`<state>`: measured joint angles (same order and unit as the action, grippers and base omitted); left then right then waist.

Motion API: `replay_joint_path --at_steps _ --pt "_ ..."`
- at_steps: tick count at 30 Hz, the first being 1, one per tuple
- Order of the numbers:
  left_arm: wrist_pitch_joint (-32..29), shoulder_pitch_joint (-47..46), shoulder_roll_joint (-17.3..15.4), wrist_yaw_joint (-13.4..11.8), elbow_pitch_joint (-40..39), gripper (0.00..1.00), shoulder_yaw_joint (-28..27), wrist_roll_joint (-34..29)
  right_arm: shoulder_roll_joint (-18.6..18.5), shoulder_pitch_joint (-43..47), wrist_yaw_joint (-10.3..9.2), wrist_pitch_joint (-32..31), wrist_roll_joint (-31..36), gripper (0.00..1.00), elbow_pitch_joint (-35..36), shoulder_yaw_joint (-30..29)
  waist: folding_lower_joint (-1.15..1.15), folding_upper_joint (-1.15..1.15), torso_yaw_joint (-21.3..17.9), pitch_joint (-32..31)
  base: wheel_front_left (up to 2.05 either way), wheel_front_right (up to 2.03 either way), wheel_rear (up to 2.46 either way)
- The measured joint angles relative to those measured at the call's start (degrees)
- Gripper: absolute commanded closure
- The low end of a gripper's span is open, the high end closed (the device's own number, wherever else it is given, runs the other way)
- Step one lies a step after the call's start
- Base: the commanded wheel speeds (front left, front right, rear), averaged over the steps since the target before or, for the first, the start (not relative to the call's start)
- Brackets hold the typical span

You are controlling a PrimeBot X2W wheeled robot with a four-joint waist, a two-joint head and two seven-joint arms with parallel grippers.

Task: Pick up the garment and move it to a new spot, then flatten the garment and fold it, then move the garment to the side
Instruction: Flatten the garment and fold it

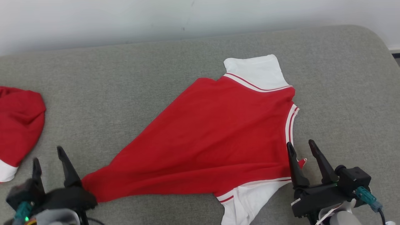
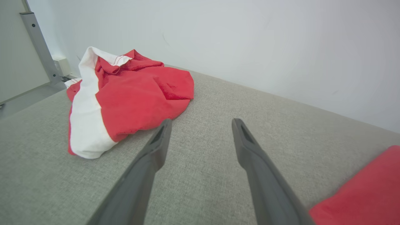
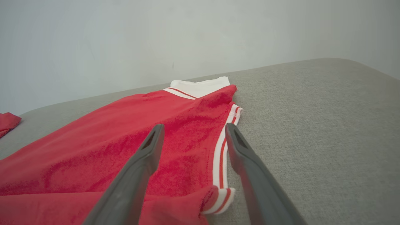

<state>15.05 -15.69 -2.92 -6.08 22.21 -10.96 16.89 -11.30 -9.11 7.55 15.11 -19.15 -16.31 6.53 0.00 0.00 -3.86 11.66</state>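
- On the grey woven upholstered surface (image 1: pixel 125 78), around its middle: red fleece garment with white sleeves and red-and-white striped trim (image 1: pixel 212 140). Lies mostly flat, tapering to a narrow point at the lower left of the head view.
- One white sleeve towards the far side, the other at the near edge.
- At lower left: left gripper (image 1: pixel 47 154), fingers spread wide with nothing between them. Confirmed in the left wrist view (image 2: pixel 202 121), with bare grey fabric in the gap.
- Pointed end of garment just against the left gripper's body; corner of red cloth (image 2: pixel 359 187) beside the fingers, outside them.
- At lower right: right gripper (image 1: pixel 300 142), fingers wide apart, gripping nothing.
- In the right wrist view (image 3: pixel 194 125), striped hem runs up between the two fingers, one finger over red cloth, the other over bare surface. Contact with the cloth: cannot tell.
- At far left, well apart: second crumpled red-and-white cloth (image 1: pixel 18 125).
- Behind the surface: plain pale wall (image 1: pixel 125 18).
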Motion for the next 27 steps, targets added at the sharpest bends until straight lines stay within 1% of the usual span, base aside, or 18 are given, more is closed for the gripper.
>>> replay_joint_path --at_steps 2,6,8,12,14,15,18,21,24,27 --pt "0.00 2.84 0.00 -0.24 -1.43 0.00 1.33 0.29 0.33 0.17 0.00 -0.01 0.01 0.00 -0.19 0.09 0.00 0.00 0.52 -0.44 0.00 0.00 0.00" --pt "0.00 6.44 -0.05 0.48 -2.79 0.00 2.93 1.11 0.59 0.42 0.00 0.00 0.01 0.00 -0.46 0.53 0.00 0.00 1.75 -1.31 0.00 0.00 0.00" --pt "0.00 7.53 -0.01 0.62 -2.92 0.00 3.65 1.37 0.73 0.47 0.00 -0.01 0.01 0.00 -0.54 0.52 0.00 0.00 2.03 -1.55 0.00 0.00 0.00" --pt "0.00 10.88 0.03 1.91 -1.90 0.00 6.58 1.35 0.87 1.13 0.00 0.00 0.01 0.00 -0.94 0.94 0.00 0.00 2.90 -2.79 0.00 0.00 0.00" --pt "0.00 11.83 0.04 2.15 -1.43 0.00 7.61 1.25 0.88 1.22 0.00 0.00 0.01 0.00 -1.10 1.20 0.00 0.00 3.15 -3.39 0.00 0.00 0.00" --pt "0.00 12.34 0.03 2.54 -1.09 0.00 8.24 1.25 0.87 1.22 0.00 0.00 0.01 0.00 -1.16 1.35 0.00 0.00 3.22 -3.67 0.00 0.00 0.00" --pt "0.00 13.48 0.02 2.30 -1.11 0.00 9.70 1.23 0.87 1.43 0.00 0.00 0.01 0.00 -1.53 1.69 0.00 0.00 3.14 -4.37 0.00 0.00 0.00" --pt "0.00 14.07 0.09 2.68 -1.05 0.00 11.16 0.44 0.80 2.18 0.00 0.00 0.01 0.00 -2.60 1.79 0.00 0.00 2.79 -4.99 0.00 0.00 0.00" --pt "0.00 14.77 0.05 3.64 -0.90 0.00 11.24 -0.33 0.78 2.94 0.00 0.00 0.04 0.00 -4.26 1.79 0.00 0.00 2.42 -5.78 0.00 0.00 0.00" --pt "0.00 15.35 0.05 4.02 -0.99 0.00 11.31 -0.60 0.93 3.82 0.00 -0.01 0.24 0.00 -6.36 1.12 0.00 0.00 2.04 -6.55 0.00 0.00 0.00"
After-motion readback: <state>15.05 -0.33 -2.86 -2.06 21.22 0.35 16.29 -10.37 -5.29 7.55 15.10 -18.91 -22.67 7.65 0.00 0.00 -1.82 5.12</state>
